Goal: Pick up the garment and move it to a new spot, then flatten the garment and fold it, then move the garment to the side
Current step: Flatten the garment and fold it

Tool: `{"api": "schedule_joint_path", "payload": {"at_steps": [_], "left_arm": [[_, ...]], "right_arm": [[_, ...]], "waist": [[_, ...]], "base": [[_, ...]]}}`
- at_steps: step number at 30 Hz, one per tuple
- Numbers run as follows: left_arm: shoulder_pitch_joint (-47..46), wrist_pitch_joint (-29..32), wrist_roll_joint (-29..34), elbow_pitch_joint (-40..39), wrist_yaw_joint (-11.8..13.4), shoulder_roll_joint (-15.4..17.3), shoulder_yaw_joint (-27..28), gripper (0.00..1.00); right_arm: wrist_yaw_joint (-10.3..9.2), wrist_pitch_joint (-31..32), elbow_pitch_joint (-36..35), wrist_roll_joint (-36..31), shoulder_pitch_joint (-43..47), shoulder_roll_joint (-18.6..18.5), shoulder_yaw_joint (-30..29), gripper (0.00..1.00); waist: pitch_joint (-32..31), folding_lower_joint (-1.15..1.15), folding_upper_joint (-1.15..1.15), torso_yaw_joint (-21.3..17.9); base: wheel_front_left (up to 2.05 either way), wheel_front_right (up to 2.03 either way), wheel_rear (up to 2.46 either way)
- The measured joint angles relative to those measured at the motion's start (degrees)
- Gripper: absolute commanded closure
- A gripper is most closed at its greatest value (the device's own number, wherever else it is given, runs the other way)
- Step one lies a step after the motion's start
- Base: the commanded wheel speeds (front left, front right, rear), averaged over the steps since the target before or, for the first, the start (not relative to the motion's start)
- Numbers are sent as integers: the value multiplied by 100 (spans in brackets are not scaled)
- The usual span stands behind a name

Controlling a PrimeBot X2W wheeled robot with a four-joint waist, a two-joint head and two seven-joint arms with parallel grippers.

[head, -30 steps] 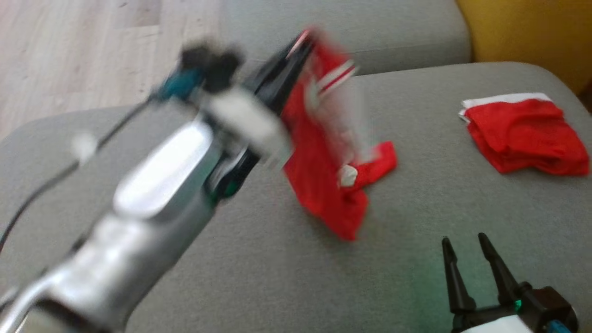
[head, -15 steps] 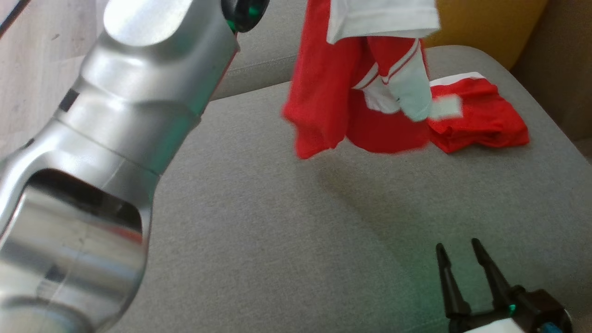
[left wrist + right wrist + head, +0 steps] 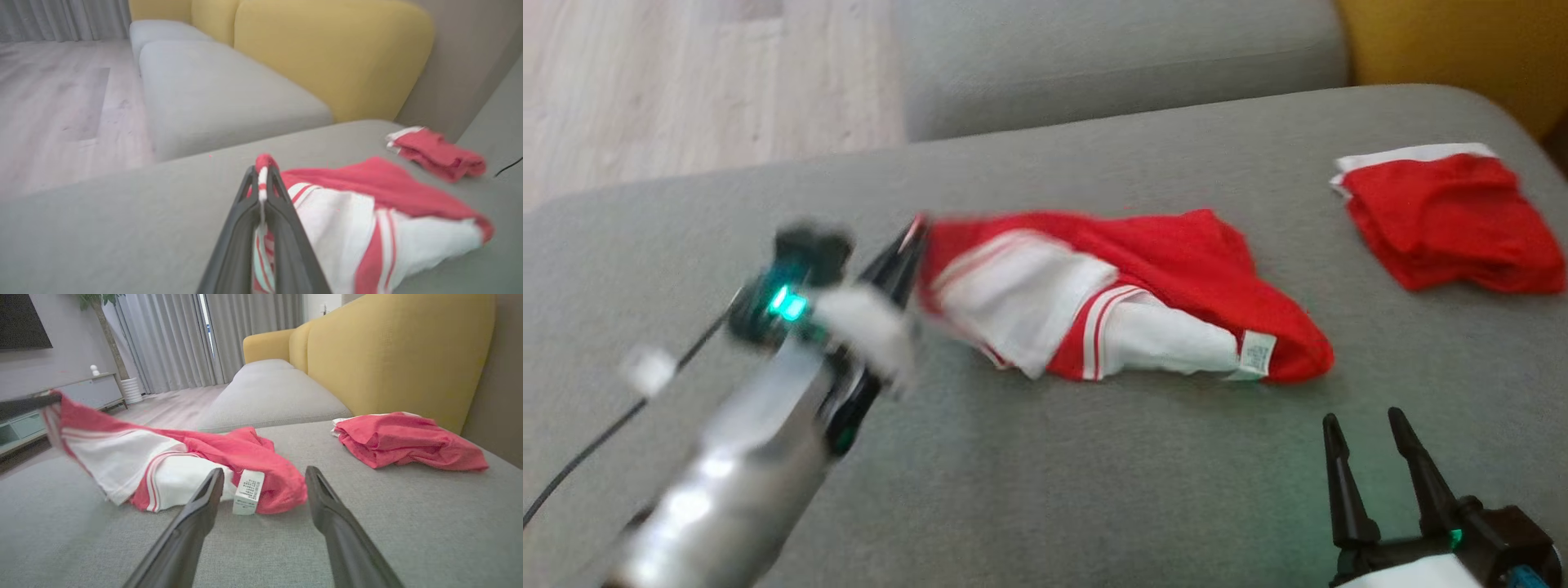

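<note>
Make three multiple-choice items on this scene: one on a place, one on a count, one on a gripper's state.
1. In the head view, where does the folded garment lie from the striped garment?
A. to its right, apart from it
B. beneath it
C. on top of it

2. How many red garments lie on the sofa cushion?
A. one
B. two
C. three

3. How is the left gripper?
A. open above the cushion
B. shut on the striped garment's edge
C. shut on nothing

Answers:
1 A: it sits alone toward the cushion's right end.
2 B: one is striped and spread out, the other is folded.
3 B: the left wrist view shows cloth pinched between its closed jaws.
</note>
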Motion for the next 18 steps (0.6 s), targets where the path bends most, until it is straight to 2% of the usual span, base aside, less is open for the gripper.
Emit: {"api": "schedule_joint_path", "payload": {"at_steps": [2,5,9,10,11,12,14,18], "left_arm": [[339,-98,121,-42,0,289,-119,100],[628,-229,123,-53,-1,550,-138,100],[698,-611,108,-66,9,605,-31,98],[698,-664,110,-87,10,591,13,54],[698,-714,143,-93,32,580,35,17],[698,-759,248,-112,141,573,58,0],[713,-795,532,-271,435,580,172,0],[981,-813,1603,-1362,1213,587,712,0]], "right_arm": [[0,0,0,-3,-5,3,-11,0],[0,0,2,-22,-31,4,8,0],[0,0,5,-25,-175,2,57,0],[0,0,5,-25,-220,-1,63,0],[0,0,7,-25,-259,-7,67,0],[0,0,7,-25,-282,-11,71,0],[0,0,7,-25,-281,-14,79,0],[0,0,5,-25,-279,-15,69,0]], "waist": [[69,0,0,123],[182,0,0,267],[364,0,0,369],[391,0,0,374],[413,0,0,379],[431,0,0,381],[462,0,0,375],[550,0,0,384]], "base": [[0,0,0],[0,0,0],[0,0,0],[0,0,0],[0,0,0],[0,0,0],[0,0,0],[0,0,0]]}}
